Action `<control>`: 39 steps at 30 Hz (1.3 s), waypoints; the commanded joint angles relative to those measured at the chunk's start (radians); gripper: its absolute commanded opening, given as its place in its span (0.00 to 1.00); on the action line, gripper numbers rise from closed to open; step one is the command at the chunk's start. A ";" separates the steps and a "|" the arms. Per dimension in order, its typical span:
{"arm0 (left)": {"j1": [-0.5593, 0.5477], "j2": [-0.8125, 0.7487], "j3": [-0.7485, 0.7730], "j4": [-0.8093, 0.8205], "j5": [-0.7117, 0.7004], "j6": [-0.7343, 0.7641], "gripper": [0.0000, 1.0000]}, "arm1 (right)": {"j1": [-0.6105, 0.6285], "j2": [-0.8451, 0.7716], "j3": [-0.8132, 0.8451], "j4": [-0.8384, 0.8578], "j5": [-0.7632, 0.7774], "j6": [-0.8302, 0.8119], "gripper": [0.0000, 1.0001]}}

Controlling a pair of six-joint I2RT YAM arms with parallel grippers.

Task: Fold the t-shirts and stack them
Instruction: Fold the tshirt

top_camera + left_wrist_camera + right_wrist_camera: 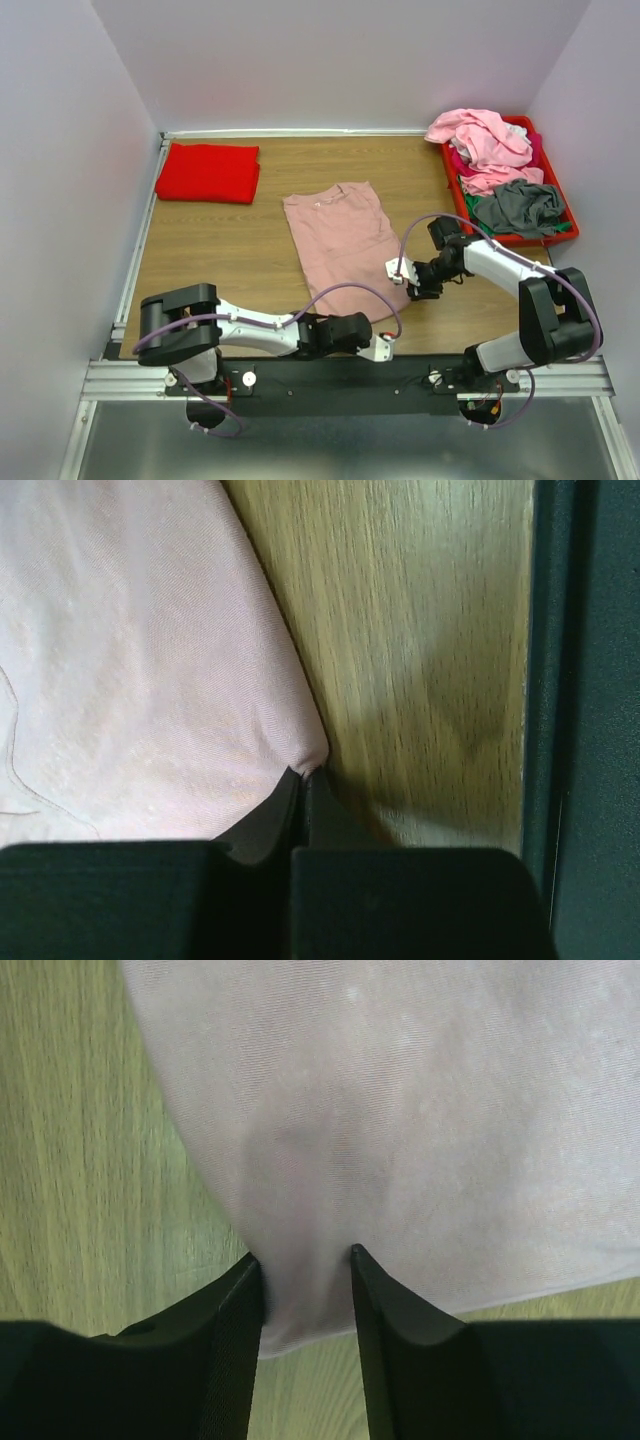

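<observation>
A dusty-pink t-shirt (340, 240) lies flat, a red t-shirt (208, 172) folded far-left.

The left arm (250, 333) and right arm (497, 262) have white links between bulky black joints, each trailed by a looping purple cable (350, 288). The left gripper (305, 776) and right gripper (305, 1252) end in matte black wedge-shaped jaws. Small red fittings seem to sit at the bases (205, 385).

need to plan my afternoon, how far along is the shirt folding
Done: one red t-shirt lies folded at the far left corner of the table. In hand: the dusty-pink t-shirt is spread mid-table; the left gripper is shut on its near corner, and the right gripper straddles its right edge with jaws apart. Left: finishing that fold, stacking it, then the shirts heaped in the red bin.
</observation>
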 commanded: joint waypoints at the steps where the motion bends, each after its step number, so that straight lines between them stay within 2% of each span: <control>1: 0.014 0.004 -0.040 -0.087 0.023 -0.010 0.00 | 0.000 0.049 -0.027 0.017 0.089 0.025 0.40; 2: 0.017 -0.009 -0.042 -0.090 0.028 -0.005 0.00 | 0.000 0.049 -0.024 0.014 0.089 0.032 0.35; 3: 0.025 -0.026 -0.042 -0.094 0.048 0.004 0.00 | -0.002 0.050 -0.022 0.009 0.088 0.035 0.21; 4: 0.040 -0.046 -0.049 -0.102 0.068 0.016 0.00 | 0.000 0.043 -0.021 0.003 0.082 0.038 0.01; 6: 0.057 -0.117 -0.062 -0.108 0.114 0.053 0.00 | 0.000 0.032 -0.018 -0.017 0.072 0.026 0.00; 11: 0.103 -0.276 -0.105 -0.116 0.238 0.118 0.00 | 0.000 0.030 0.100 -0.187 -0.009 0.008 0.00; 19: 0.351 -0.369 -0.080 -0.070 0.270 0.234 0.00 | 0.000 0.133 0.389 -0.234 -0.083 0.147 0.00; 22: 0.435 -0.353 -0.047 -0.033 0.309 0.300 0.00 | -0.002 0.225 0.534 -0.231 -0.075 0.206 0.01; 23: 0.499 -0.349 -0.024 -0.019 0.318 0.329 0.00 | 0.000 0.250 0.568 -0.227 -0.073 0.224 0.00; 27: 0.644 -0.283 0.049 0.061 0.365 0.392 0.00 | 0.000 0.386 0.775 -0.193 -0.061 0.352 0.00; 30: 0.740 -0.214 0.119 0.134 0.396 0.446 0.00 | 0.000 0.472 0.879 -0.095 -0.021 0.466 0.00; 35: 0.825 -0.077 0.202 0.266 0.407 0.486 0.00 | -0.002 0.595 1.005 0.041 0.029 0.626 0.00; 38: 0.864 -0.007 0.202 0.471 0.375 0.489 0.00 | 0.000 0.667 1.082 0.127 0.072 0.731 0.00; 39: 0.873 0.016 0.210 0.472 0.368 0.489 0.00 | 0.000 0.687 1.105 0.141 0.084 0.747 0.00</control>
